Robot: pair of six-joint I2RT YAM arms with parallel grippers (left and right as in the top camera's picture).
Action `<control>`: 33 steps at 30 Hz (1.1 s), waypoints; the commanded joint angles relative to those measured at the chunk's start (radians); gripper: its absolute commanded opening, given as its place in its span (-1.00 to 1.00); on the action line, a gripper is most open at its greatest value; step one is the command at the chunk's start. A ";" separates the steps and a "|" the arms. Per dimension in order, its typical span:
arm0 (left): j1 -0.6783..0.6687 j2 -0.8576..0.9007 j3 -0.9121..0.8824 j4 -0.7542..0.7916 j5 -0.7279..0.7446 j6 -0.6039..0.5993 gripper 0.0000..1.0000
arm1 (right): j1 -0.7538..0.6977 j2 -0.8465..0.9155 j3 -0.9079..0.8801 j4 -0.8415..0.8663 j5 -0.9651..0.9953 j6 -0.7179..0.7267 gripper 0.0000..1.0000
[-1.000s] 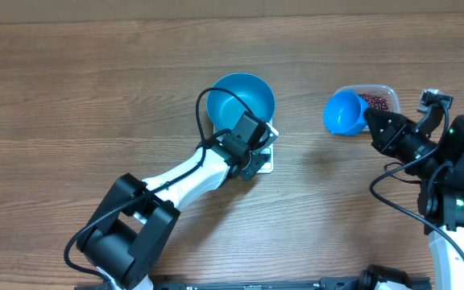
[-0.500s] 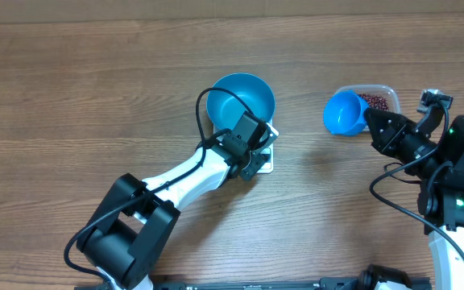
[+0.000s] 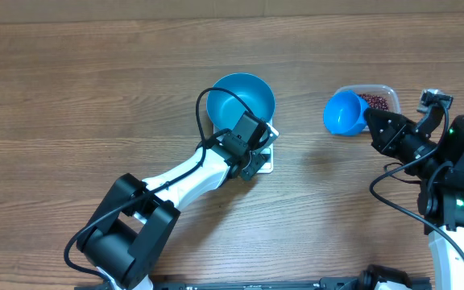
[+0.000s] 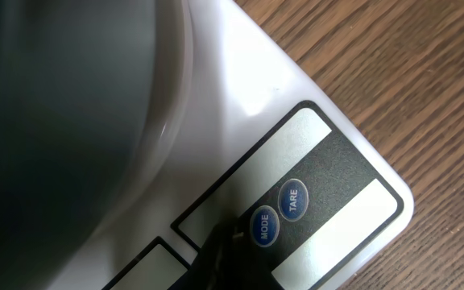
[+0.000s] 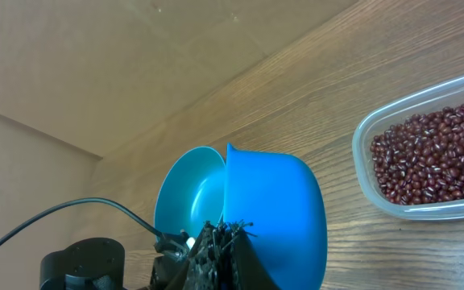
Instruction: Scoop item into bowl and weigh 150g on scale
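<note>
You see the teal-blue bowl [image 3: 241, 98] upright and empty on the small white square scale [image 4: 240, 80], covering most of it. Only the scale's near edge shows, with a dark panel bearing round MODE and TARE buttons. Well off to the scale's right in the overhead view, the dark red-brown beans [image 3: 377, 101] lie in a loose heap in a clear tub [image 3: 394, 93].

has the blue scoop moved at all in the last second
No. In the overhead view the scoop sits in the same spot as before, overlapping the left end of the tub.
</note>
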 commanded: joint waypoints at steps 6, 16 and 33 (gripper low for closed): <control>-0.002 0.054 -0.012 -0.041 0.009 -0.013 -0.92 | -0.006 -0.008 0.018 0.001 0.003 -0.012 -0.93; -0.011 0.023 0.003 -0.117 0.009 -0.014 -0.92 | -0.007 -0.008 0.018 0.001 0.003 -0.011 -0.93; -0.067 -0.348 0.003 -0.300 0.000 -0.025 -0.91 | -0.006 -0.008 0.018 0.001 0.003 -0.011 -0.93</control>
